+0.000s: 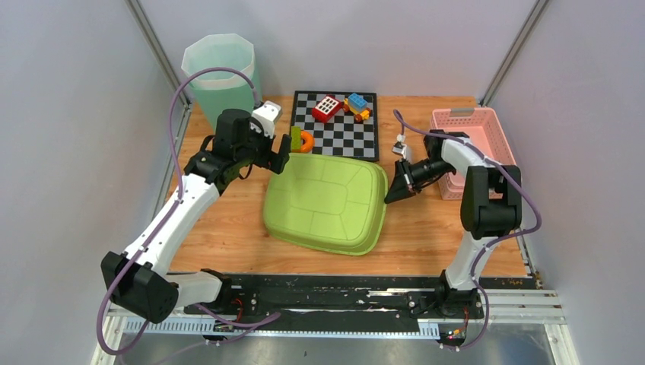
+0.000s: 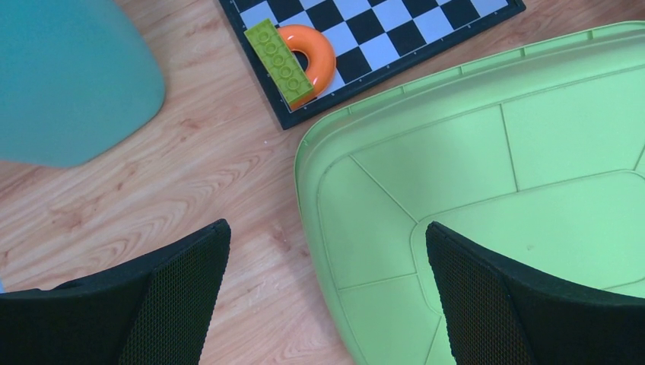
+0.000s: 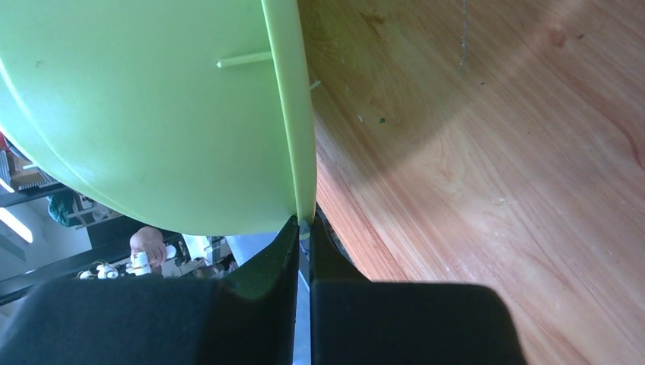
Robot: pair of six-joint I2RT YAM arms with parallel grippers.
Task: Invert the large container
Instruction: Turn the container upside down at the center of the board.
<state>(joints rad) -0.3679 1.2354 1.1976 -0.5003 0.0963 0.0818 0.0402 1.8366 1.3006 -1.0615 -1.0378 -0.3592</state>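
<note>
The large green container [image 1: 327,201] lies bottom-up on the wooden table, with its right side lifted slightly. It also shows in the left wrist view [image 2: 487,175] and the right wrist view [image 3: 152,114]. My right gripper [image 1: 395,190] is at the container's right edge. Its jaws [image 3: 304,224] are shut on the thin rim. My left gripper [image 1: 278,156] hovers over the container's far left corner. It is open and empty [image 2: 327,232], with one finger over the table and one over the container's bottom.
A teal bin [image 1: 220,72] stands at the far left. A chessboard [image 1: 342,129] behind the container holds toy blocks [image 1: 326,108], a green brick [image 2: 280,62] and an orange ring [image 2: 312,49]. A pink basket [image 1: 468,144] sits at the right.
</note>
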